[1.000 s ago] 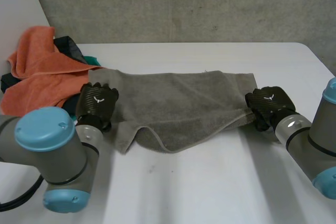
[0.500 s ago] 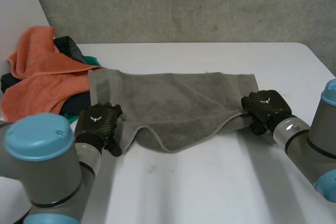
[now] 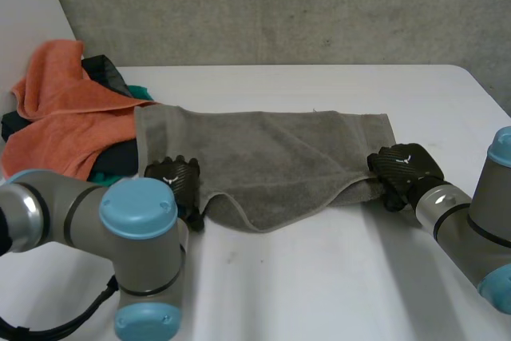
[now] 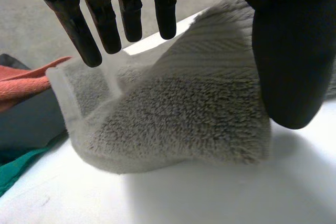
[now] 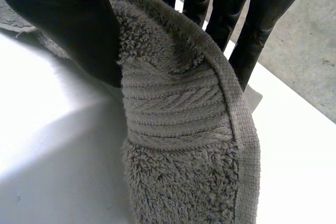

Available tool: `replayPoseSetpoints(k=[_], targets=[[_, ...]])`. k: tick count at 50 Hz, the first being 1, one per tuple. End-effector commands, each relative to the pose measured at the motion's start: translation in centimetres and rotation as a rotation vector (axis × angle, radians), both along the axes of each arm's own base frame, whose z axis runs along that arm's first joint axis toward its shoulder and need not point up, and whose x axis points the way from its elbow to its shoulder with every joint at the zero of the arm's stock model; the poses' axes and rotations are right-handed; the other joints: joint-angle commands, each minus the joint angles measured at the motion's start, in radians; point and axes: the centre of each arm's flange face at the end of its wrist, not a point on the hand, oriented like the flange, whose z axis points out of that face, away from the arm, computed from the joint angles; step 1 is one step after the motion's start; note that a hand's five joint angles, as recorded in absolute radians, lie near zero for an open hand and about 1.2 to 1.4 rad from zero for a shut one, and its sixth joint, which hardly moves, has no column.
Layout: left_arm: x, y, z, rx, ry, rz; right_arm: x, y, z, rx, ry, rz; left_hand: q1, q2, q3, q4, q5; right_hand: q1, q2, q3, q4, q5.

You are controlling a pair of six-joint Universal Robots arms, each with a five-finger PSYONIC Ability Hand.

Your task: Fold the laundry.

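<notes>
soft, even light falls from above. the white tabletop (image 3: 319, 277) is bright, nearly glaring close to my fingers (image 4: 105, 19), which read as plain black. the grey towel (image 3: 271, 157) casts a faint shadow along its near edge.

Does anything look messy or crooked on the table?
Yes. The grey towel is crooked: its near edge sags in a curve between the left robot hand and the right robot hand. An orange cloth lies crumpled beside it.

white table (image 3: 335, 277) | grey concrete wall (image 3: 279, 5) behind
</notes>
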Motion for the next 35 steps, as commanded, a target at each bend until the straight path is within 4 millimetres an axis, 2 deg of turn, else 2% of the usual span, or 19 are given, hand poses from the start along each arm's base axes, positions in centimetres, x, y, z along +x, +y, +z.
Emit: replayPoseSetpoints(k=[1,8,11,12,14,16,21,26,31,34,35], targets=[[0.0,-1.4,-0.5,-0.027,-0.019,0.079,0.0,0.0,0.0,-0.001,0.000,0.000,-0.018,0.004,-0.003,0.005,0.016,0.404,0.222,0.217,0.209,0.233],[1.1,-2.1,-0.4,-0.026,-0.050,0.113,0.0,-0.1,0.0,-0.002,0.001,-0.001,0.003,0.025,0.017,0.026,0.036,0.404,0.222,0.217,0.209,0.233],[1.9,-2.2,0.3,-0.037,-0.093,0.114,-0.1,-0.2,0.2,-0.005,0.002,-0.002,0.167,0.189,0.181,0.190,0.200,0.404,0.222,0.217,0.209,0.233],[2.3,-2.2,0.5,-0.040,-0.116,0.108,-0.1,-0.2,0.1,-0.005,0.002,-0.002,0.394,0.416,0.409,0.417,0.428,0.404,0.222,0.217,0.209,0.233],[2.5,-2.2,0.7,-0.040,-0.123,0.097,-0.1,-0.3,0.3,-0.009,0.003,-0.005,0.665,0.687,0.680,0.688,0.699,0.404,0.222,0.217,0.209,0.233],[2.9,-2.5,0.9,-0.041,-0.128,0.071,-0.1,-0.4,0.4,-0.016,0.003,-0.006,1.049,1.071,1.064,1.072,1.083,0.404,0.222,0.217,0.209,0.233],[3.8,-2.3,2.5,-0.065,-0.156,0.058,-0.4,-0.8,1.5,-0.050,0.009,-0.014,1.062,1.084,1.077,1.085,1.096,0.404,0.222,0.217,0.209,0.233],[4.8,-0.8,4.5,-0.112,-0.267,0.029,-1.6,-0.7,3.2,-0.095,0.119,-0.008,1.062,1.084,1.077,1.085,1.096,0.404,0.222,0.217,0.209,0.233],[5.9,1.8,6.8,-0.181,-0.413,-0.048,-3.0,0.3,4.0,-0.073,0.286,0.024,1.062,1.084,1.077,1.085,1.096,0.404,0.222,0.217,0.209,0.233],[6.3,3.3,7.1,-0.182,-0.501,-0.115,-3.8,1.4,4.7,-0.047,0.389,0.057,1.062,1.084,1.077,1.085,1.096,0.404,0.222,0.217,0.209,0.233],[6.6,4.4,7.0,-0.172,-0.559,-0.164,-4.0,1.7,4.9,-0.041,0.412,0.062,1.062,1.084,1.077,1.085,1.096,0.404,0.222,0.217,0.209,0.233]])
